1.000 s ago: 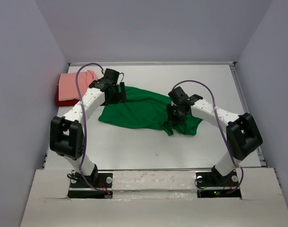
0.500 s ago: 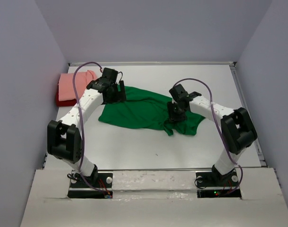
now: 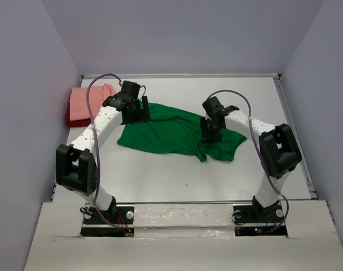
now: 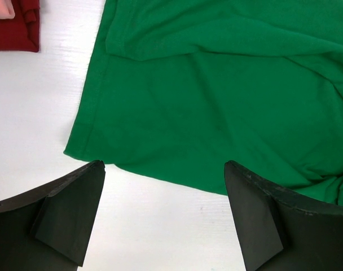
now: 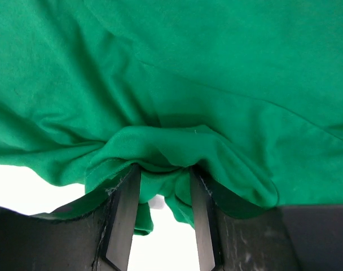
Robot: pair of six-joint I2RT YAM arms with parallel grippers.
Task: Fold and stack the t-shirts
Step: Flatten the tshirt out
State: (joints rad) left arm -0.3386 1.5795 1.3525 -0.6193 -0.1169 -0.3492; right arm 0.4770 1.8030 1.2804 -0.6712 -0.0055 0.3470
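Green t-shirt (image 3: 171,132), spread on the tabletop (image 3: 160,180), has a fold between the right hand's part-open fingers; the left hand (image 4: 164,169) is held open.

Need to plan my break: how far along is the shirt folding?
Done: the pink shirt lies folded on the red shirt, far left. In hand: the green shirt is spread unfolded; the right gripper is part open around a bunch of it, the left gripper hangs open over its edge. Left: folding green and stacking it.
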